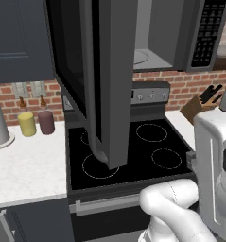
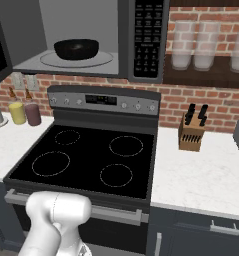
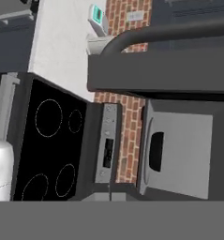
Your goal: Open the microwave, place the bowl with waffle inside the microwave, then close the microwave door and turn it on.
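Inside the open microwave (image 2: 81, 35) sits the bowl with waffle (image 2: 76, 49); the jaws are closed, holding nothing.

Even, flat rendered light; soft shadow under the microwave (image 2: 91, 40); the hand view looks coarse and slightly blurred.

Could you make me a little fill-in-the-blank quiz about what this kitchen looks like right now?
1. The bowl sits inside the ____.
2. The microwave door is swung ____.
3. The knife block stands on the counter to the ____ of the stove in the right base view.
4. The number of burner rings on the stove is ____.

Missing words: microwave; open; right; four
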